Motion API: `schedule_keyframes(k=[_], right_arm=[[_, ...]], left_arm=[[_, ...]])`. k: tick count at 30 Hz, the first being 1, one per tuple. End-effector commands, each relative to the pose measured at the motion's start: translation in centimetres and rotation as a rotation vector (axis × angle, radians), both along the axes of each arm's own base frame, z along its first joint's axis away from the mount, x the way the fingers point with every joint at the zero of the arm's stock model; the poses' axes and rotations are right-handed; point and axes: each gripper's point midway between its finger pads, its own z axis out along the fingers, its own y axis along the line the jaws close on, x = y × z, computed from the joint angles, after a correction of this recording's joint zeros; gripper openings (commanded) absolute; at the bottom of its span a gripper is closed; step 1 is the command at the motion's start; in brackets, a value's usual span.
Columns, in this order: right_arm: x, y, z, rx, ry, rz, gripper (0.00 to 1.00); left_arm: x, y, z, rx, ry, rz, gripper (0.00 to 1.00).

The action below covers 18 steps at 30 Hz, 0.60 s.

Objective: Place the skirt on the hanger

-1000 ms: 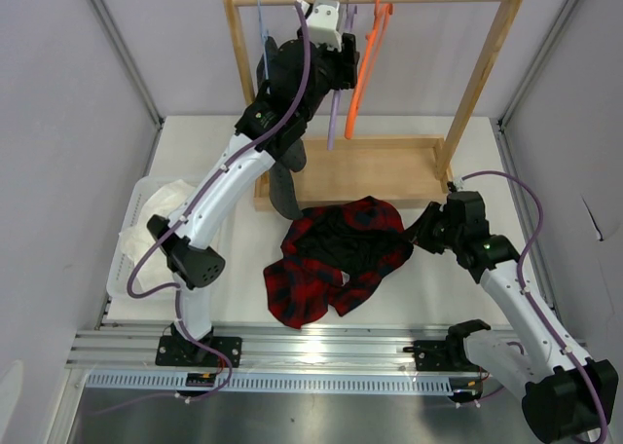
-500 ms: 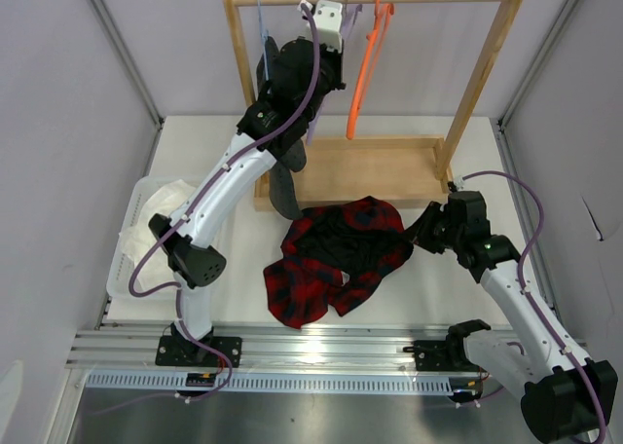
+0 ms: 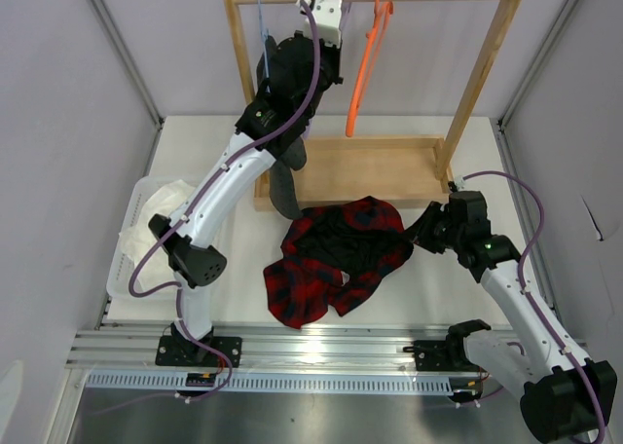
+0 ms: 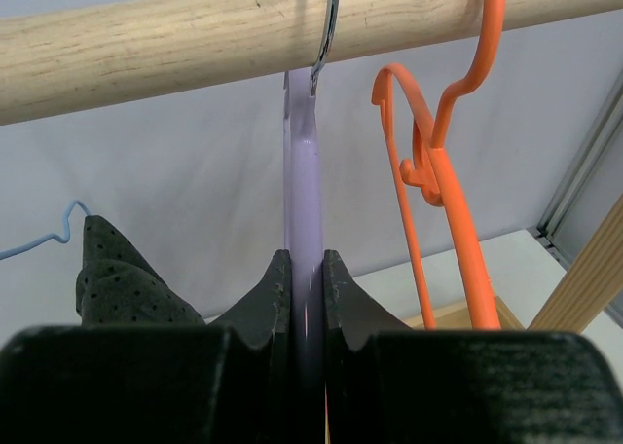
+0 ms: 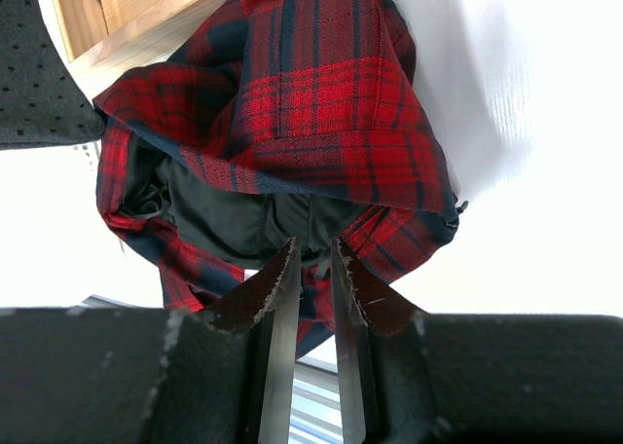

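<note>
My left gripper [image 4: 307, 269] clamped on hanger [image 4: 302, 171], hanging straight down from rod [image 4: 146, 45], skirt [image 3: 336, 254] heaped, stretched near-left to far-right, my right gripper [image 5: 313, 247] at its edge, grasp unclear

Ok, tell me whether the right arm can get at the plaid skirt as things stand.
Probably yes. The right gripper sits at the right edge of the plaid skirt, fingers aimed at it, nothing between. The left gripper is away, clamped on the lilac hanger.

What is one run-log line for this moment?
left gripper shut on hanger | hanger on rod | right gripper at skirt edge, grip unclear | skirt crumpled on table
</note>
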Motion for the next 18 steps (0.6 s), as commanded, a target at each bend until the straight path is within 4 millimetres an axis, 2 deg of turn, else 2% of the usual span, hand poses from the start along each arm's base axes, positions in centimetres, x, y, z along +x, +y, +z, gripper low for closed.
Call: schedule_keyframes(k=[1,7,12,18], right_arm=[[0.5,0.1,1.2,0.004,-0.048,0.016,0.24],[0.6,0.1,1.0,0.004,-0.047,0.017,0.24],[0.6,0.1,0.8,0.007,-0.046,0.018,0.24],[0.5,0.1,0.5,0.010,-0.042,0.020,0.24]], left_arm=[[-1.9,2.7,7.6,-0.126,-0.174,0.034,0.00],[-2.9,2.9,7.2,-0.121,-0.176,0.004,0.00],[-4.1,3.5,7.8,-0.133,-0.190,-0.013,0.00],[-4.6,3.5,7.4,-0.114,-0.183,-0.040,0.00]])
